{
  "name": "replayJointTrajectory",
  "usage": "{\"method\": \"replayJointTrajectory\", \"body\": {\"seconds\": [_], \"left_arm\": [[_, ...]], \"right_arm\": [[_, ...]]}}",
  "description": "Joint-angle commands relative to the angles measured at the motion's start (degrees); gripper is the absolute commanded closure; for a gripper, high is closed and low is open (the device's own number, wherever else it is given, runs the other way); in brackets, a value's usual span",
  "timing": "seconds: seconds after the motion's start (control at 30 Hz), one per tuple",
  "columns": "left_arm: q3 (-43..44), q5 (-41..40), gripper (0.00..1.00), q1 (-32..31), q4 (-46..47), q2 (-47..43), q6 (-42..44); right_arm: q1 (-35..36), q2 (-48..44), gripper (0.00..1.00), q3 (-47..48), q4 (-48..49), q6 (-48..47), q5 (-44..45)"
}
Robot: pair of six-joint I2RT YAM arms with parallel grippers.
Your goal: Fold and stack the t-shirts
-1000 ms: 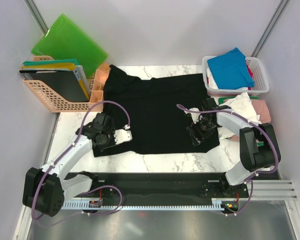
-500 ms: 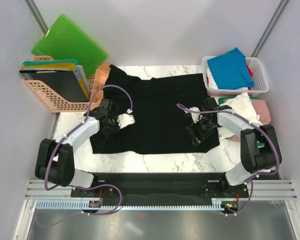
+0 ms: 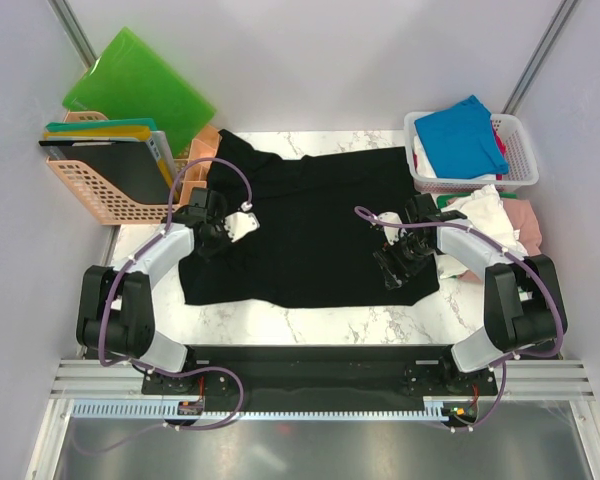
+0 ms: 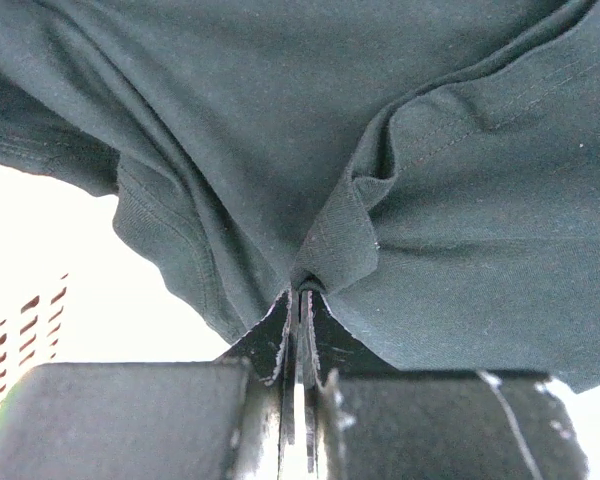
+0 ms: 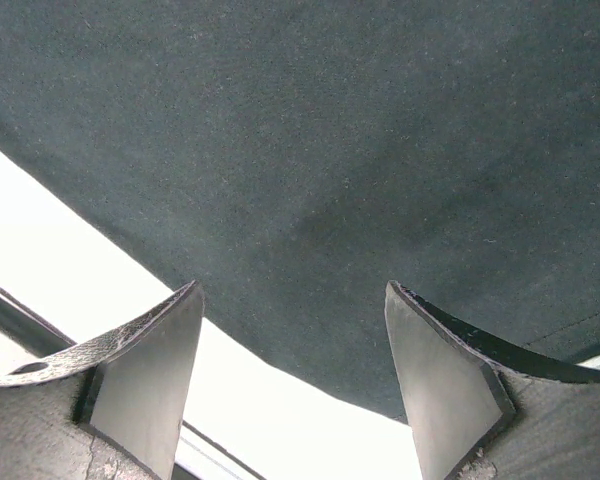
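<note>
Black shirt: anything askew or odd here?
Yes. The black shirt lies flat except on its left side, where the left gripper pinches a fold, bunching the cloth into creases. Its far left corner reaches the orange basket. White and pink clothes lie loose outside the white basket.

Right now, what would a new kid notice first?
A big black shirt lies spread across the middle of the table. The left claw is pinching a fold of it on its left side, while the right claw hangs open over its right side. A bright blue shirt tops the basket at the far right corner.
</note>
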Motion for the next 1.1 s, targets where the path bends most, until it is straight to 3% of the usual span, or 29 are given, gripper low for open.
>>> {"method": "replayJointTrajectory", "body": {"seconds": [0.0, 0.5, 1.07], "left_arm": [[1.85, -0.95, 0.98, 0.55, 2.46, -2.41, -2.02], [6.6, -1.65, 0.98, 4.94, 4.13, 1.63, -1.75], [13.01, -2.18, 0.98, 5.03, 4.13, 7.95, -1.84]], "right_arm": [[0.05, -0.45, 0.2, 0.45, 0.08, -1.01, -0.31], [0.14, -4.14, 0.19, 0.18, -0.27, -0.91, -0.22], [0.05, -5.19, 0.19, 1.5, -3.62, -2.41, 1.62]]}}
